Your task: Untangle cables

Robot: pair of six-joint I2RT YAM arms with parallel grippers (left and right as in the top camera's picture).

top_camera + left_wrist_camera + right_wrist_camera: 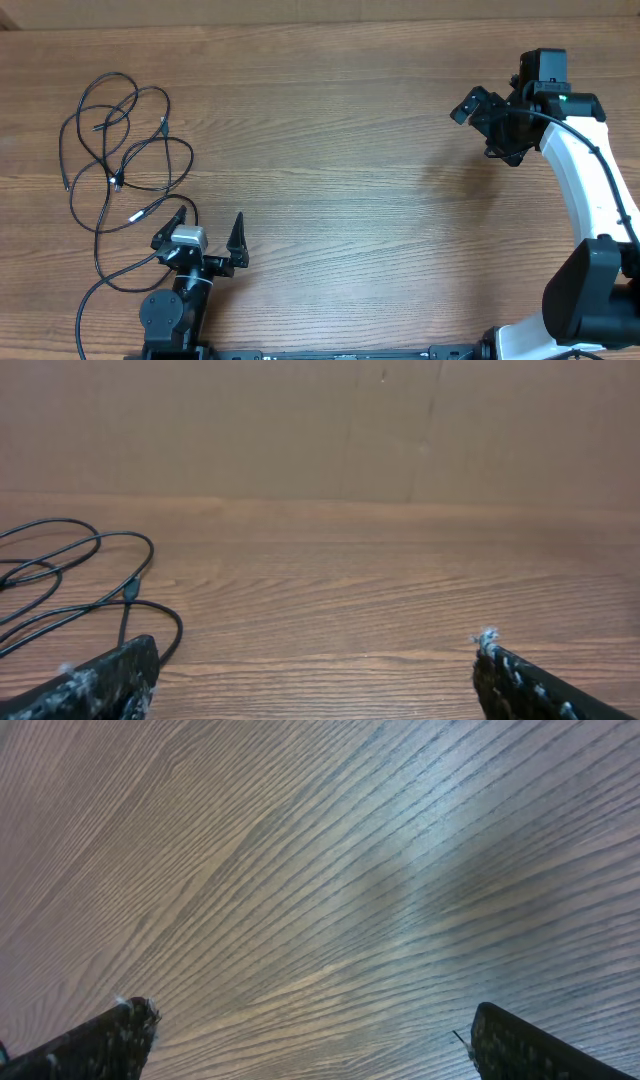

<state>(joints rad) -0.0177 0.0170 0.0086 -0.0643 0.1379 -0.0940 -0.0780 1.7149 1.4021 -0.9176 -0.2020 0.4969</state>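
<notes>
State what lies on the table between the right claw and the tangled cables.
Nothing: bare wooden table between the right claw and the cables, shown in the overhead view.

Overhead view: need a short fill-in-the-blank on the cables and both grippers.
The cables lie tangled on the ____ side of the table. The left gripper has its fingers ____. The right gripper, out over bare wood, holds ____.
Missing words: left; open; nothing.
</notes>
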